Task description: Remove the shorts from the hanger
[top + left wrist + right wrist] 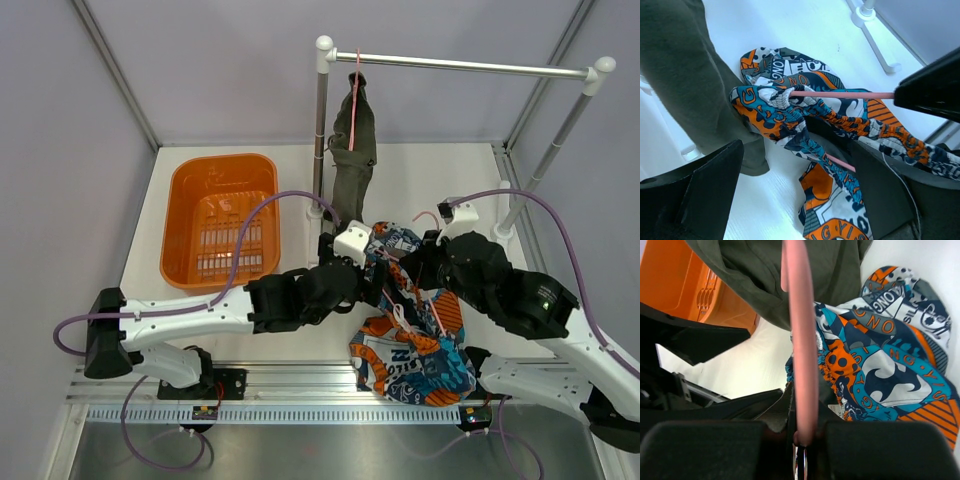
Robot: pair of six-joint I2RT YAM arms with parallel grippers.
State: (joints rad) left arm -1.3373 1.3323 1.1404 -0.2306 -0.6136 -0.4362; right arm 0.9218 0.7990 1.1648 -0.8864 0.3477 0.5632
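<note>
Right tool (802, 440) pinched the pink hanger (799, 340) inside the printed shorts (890, 370) (held up above the worktop (425, 175)) — left tool (797, 170) stood spread beside them, olive shorts (685, 75) hanging just beyond.

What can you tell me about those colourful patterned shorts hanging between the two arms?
The printed shorts are soft cloth in blue, orange, white and black, with lettering. They hang crumpled above the white table, their gathered waistband bunched around a pink hanger. The right gripper is shut on that hanger; the open left gripper has a finger on either side of the cloth. The olive-green shorts hang just beside them.
</note>
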